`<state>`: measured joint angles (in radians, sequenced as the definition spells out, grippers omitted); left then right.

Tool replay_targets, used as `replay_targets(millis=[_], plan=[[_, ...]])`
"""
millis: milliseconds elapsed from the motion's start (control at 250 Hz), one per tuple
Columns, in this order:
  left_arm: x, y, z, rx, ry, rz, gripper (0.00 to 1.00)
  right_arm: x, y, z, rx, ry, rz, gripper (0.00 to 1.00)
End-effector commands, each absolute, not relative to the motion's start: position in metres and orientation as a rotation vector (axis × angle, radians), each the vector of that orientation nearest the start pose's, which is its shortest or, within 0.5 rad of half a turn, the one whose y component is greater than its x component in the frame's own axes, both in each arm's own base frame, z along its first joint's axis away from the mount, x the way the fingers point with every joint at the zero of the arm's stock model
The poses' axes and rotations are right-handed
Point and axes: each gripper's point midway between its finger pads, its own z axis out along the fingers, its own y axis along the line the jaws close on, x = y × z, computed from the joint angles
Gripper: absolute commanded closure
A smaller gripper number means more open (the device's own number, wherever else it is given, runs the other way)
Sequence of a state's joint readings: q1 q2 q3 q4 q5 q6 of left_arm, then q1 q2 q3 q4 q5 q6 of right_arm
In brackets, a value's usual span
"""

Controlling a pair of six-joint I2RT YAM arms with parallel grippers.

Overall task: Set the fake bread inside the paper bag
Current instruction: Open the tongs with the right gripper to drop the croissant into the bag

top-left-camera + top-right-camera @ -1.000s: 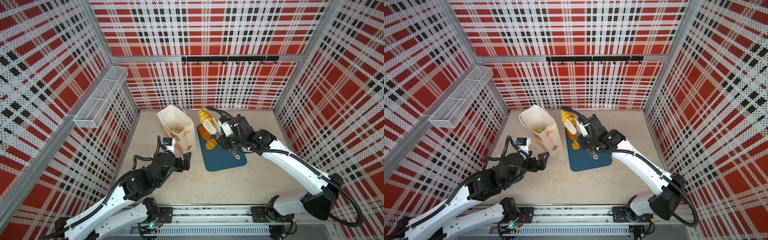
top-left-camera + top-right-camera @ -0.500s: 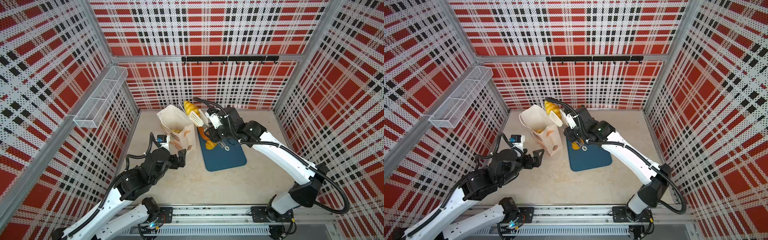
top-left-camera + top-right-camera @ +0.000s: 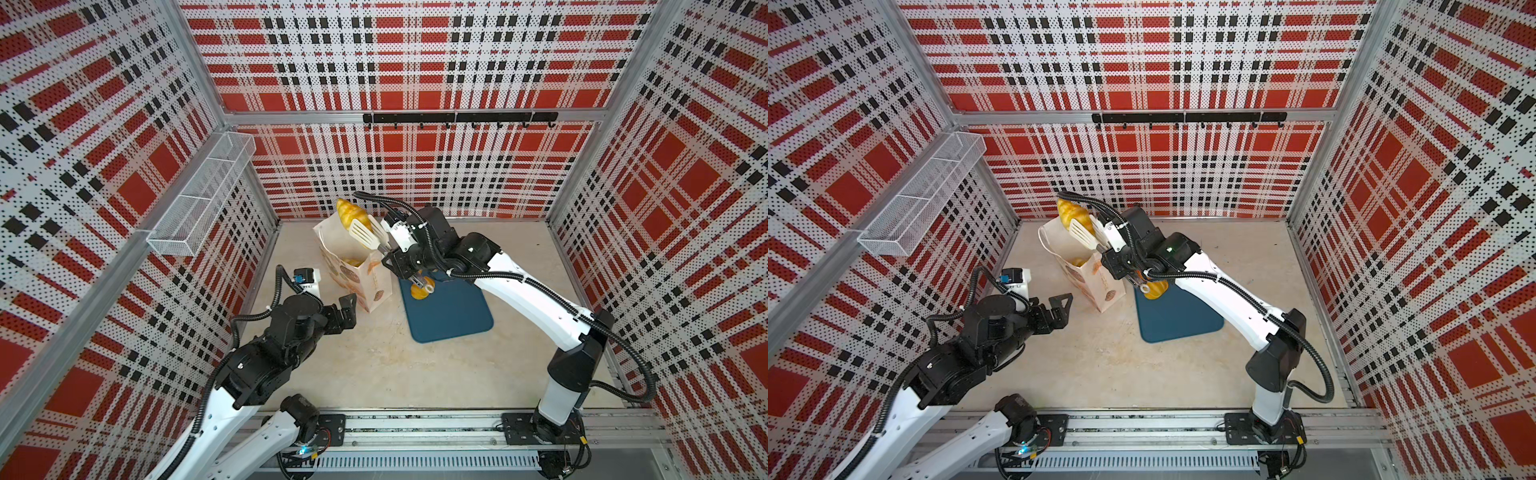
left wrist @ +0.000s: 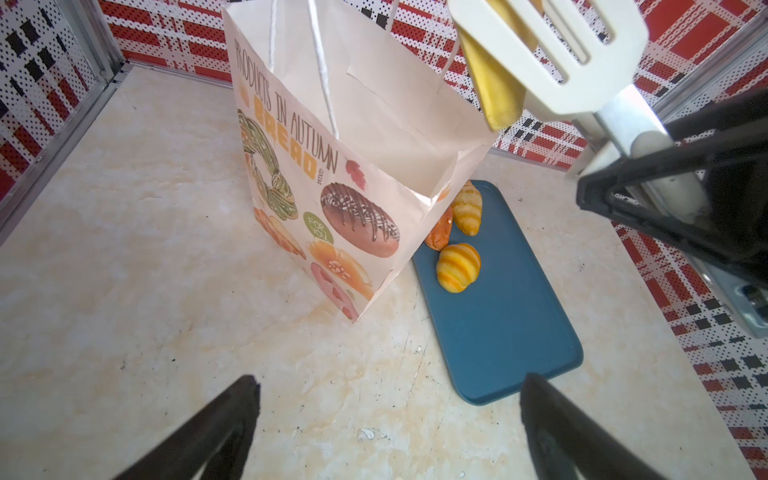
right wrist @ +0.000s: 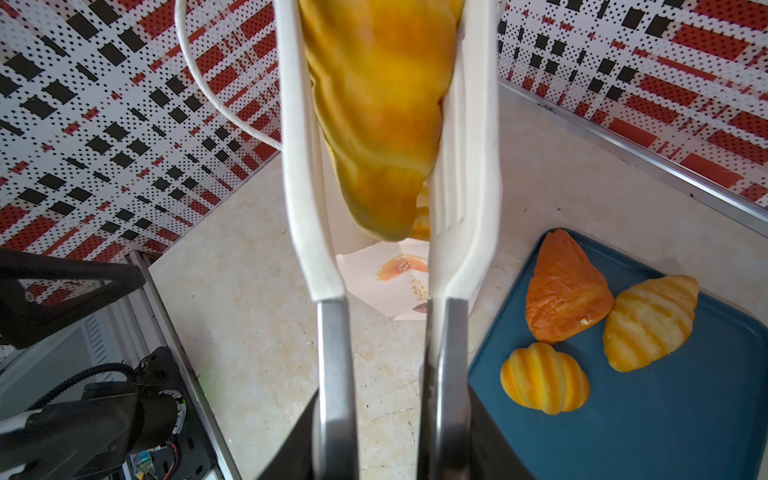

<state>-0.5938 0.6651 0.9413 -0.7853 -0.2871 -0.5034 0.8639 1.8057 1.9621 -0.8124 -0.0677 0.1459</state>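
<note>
Paper bag (image 3: pixel 360 277), bread (image 3: pixel 352 262) inside; 3 pastries (image 5: pixel 566 291) on tray (image 5: pixel 665 419); right end effector (image 3: pixel 386 249) tight on tongs (image 3: pixel 360 233), left end effector (image 4: pixel 388 399) agape.

White tongs (image 3: pixel 1084 237) in right claw (image 3: pixel 1101 249) pinch croissant (image 3: pixel 1070 212) above paper bag (image 3: pixel 1100 282).

- You have a pale, marble-look table (image 3: pixel 374 365), marked with small dark specks in the left wrist view.
- Your paper bag (image 3: pixel 376 286) stands upright on it toward the back, mouth open.
- A dark-blue tray (image 3: pixel 453 320) lies flat just beside the bag, on the right; they may touch at one corner.
</note>
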Motion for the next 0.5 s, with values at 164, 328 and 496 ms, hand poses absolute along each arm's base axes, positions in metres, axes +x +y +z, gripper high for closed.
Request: replay_targets(millis=[164, 328, 496], plan=[[0.222, -0.090, 0.281, -0.072, 2.090, -0.395, 0.01, 0.344, 0.417, 0.332, -0.847, 2.073, 0.588, 0.57], [0.221, -0.092, 0.274, -0.073, 2.108, -0.402, 0.01, 0.352, 0.420, 0.327, -0.849, 2.076, 0.554, 0.55], [0.221, -0.094, 0.268, -0.070, 2.124, -0.410, 0.01, 0.355, 0.420, 0.319, -0.859, 2.099, 0.519, 0.52]])
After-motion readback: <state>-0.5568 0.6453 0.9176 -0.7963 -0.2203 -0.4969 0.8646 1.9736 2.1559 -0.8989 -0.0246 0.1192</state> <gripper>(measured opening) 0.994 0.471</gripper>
